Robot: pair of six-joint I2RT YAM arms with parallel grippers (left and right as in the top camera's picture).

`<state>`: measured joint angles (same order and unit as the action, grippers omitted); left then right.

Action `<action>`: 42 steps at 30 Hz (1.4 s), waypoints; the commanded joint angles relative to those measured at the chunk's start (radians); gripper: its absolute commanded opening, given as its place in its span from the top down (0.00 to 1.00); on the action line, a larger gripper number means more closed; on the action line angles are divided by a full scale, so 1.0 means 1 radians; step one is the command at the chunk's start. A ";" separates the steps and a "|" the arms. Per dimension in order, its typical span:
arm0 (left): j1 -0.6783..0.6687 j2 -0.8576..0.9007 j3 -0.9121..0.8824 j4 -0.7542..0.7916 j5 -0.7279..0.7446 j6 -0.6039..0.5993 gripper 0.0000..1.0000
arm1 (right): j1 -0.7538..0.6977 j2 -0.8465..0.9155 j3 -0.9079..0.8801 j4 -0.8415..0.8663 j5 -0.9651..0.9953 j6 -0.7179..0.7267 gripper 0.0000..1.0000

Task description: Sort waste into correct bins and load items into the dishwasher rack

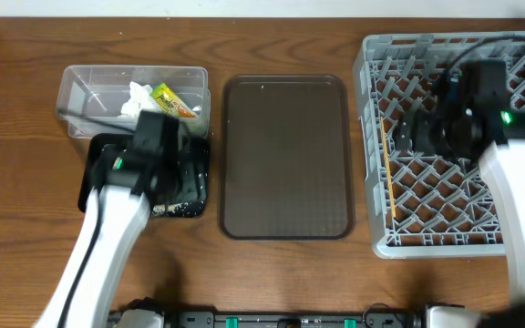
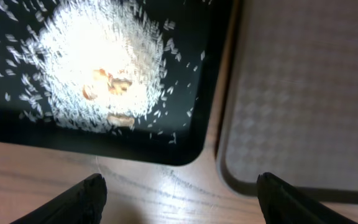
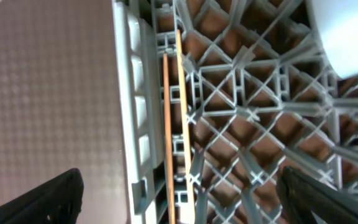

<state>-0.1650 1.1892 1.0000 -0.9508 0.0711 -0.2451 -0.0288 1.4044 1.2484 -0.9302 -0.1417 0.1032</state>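
The right pincer [image 3: 179,186] stands released, its 2 fingers spread wide with nothing between them. Directly beneath that gap, inside the dishwasher rack [image 3: 247,115], lie the 2 chopsticks [image 3: 173,124]. They sit side by side, almost parallel, in the lattice row just inside the rack wall that faces the brown serving tray [image 3: 42,93]. Their long axis runs along that wall and crosses the line between the 2 fingers at about a right angle. Which end is the tip I cannot tell.

They look light, thin and stiff, smooth enough to roll or slip through the open lattice. If they needed lifting again, I judge the best hold would be near mid-length, both sticks pinched together across their width. A grip near 1 end would likely let them swing or scissor apart.

The left pincer [image 2: 180,183] is also released and empty. It hangs over the near corner of the black tray [image 2: 185,149]. The heap of rice [image 2: 98,62] lies ahead of it, and the brown tray's rim is just off to 1 side.
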 commanded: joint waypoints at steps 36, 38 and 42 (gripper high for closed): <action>-0.010 -0.792 -0.224 0.122 -0.016 0.023 0.05 | 0.003 -0.800 -0.532 -0.061 0.100 -0.049 0.01; -0.010 -0.792 -0.224 0.122 -0.016 0.023 0.05 | 0.010 -0.839 -0.534 -0.040 0.100 -0.049 0.01; -0.010 -0.792 -0.224 0.122 -0.016 0.023 0.05 | 0.013 -0.969 -0.583 0.094 0.100 -0.050 0.01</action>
<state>-0.1730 0.3988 0.7803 -0.8310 0.0708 -0.2279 -0.0284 0.5144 0.6998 -0.8852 -0.0509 0.0658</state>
